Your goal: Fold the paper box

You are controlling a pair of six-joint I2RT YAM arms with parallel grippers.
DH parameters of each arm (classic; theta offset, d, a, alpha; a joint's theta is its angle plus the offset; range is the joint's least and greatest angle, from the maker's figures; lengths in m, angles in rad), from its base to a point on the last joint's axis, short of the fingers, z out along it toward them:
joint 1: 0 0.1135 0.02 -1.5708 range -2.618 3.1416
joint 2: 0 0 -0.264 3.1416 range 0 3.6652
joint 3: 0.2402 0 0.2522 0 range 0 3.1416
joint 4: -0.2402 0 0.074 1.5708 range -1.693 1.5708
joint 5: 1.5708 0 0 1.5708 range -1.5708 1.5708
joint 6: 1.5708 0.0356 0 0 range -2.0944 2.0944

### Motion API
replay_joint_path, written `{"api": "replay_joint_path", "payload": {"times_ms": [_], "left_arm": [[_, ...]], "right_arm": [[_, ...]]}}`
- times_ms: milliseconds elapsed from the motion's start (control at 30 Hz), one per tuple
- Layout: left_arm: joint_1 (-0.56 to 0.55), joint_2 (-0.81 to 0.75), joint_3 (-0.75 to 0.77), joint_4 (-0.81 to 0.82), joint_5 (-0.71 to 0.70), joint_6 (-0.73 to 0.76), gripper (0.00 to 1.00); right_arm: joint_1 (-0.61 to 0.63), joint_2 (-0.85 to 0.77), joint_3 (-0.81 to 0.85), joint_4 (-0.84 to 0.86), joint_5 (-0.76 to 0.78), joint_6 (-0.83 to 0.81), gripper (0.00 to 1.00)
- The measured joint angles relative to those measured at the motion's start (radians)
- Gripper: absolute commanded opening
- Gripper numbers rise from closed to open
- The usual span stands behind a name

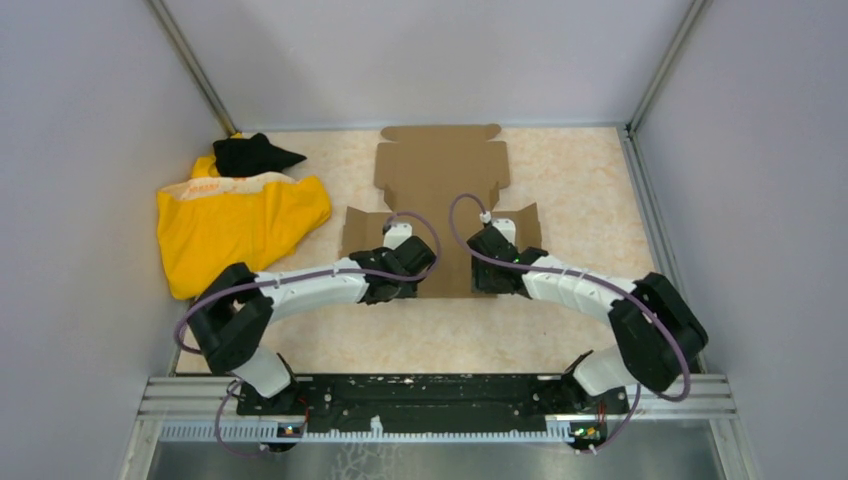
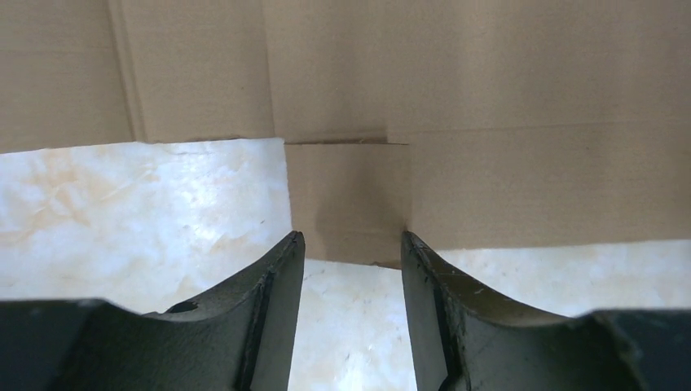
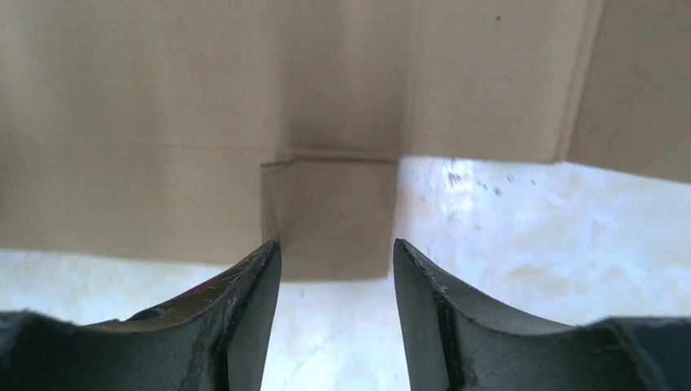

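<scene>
— Where's our paper box (image 1: 440, 175)?
— Flat on the table (image 1: 585, 200). Our left gripper (image 2: 350, 244) and right gripper (image 3: 336, 248) gape empty, each straddling a near-edge tab (image 2: 349, 199), seemingly just above it. We should lower evenly, pinch both, lift together.

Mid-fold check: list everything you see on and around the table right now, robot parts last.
paper box: one, plain brown cardboard, flat unfolded sheet, centre of the table toward the far wall
yellow cloth: one, yellow, crumpled at the table's far left
black item: one, black, looks like fabric, on the yellow cloth's far edge
table: one, beige marbled top
walls: grey panels, left, far and right
left arm: one, white and black, reaching to the sheet's near edge
right arm: one, white and black, likewise
left gripper: one, black, open, at a small near-edge tab
right gripper: one, black, open, at another near-edge tab
</scene>
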Motion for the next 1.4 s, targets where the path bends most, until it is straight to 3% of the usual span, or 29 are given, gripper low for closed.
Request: {"api": "replay_joint_path", "payload": {"times_ms": [167, 367, 633, 1000, 1400], "left_arm": [[0.0, -0.114, 0.036, -0.079, -0.003, 0.021, 0.57], [0.026, -0.243, 0.111, -0.138, -0.023, 0.069, 0.7], [0.302, -0.359, 0.046, -0.118, 0.051, 0.139, 0.76], [0.304, -0.345, -0.054, -0.092, 0.116, 0.128, 0.76], [0.298, -0.363, -0.26, 0.1, 0.289, 0.029, 0.74]], "right_arm": [[0.005, -0.154, 0.071, -0.168, 0.004, -0.009, 0.62], [-0.011, -0.285, 0.214, -0.261, 0.017, -0.053, 0.66], [-0.083, -0.272, 0.247, -0.27, -0.085, -0.204, 0.66], [-0.084, -0.197, 0.248, -0.274, -0.095, -0.273, 0.66], [-0.084, -0.197, 0.247, -0.264, -0.117, -0.274, 0.66]]}}
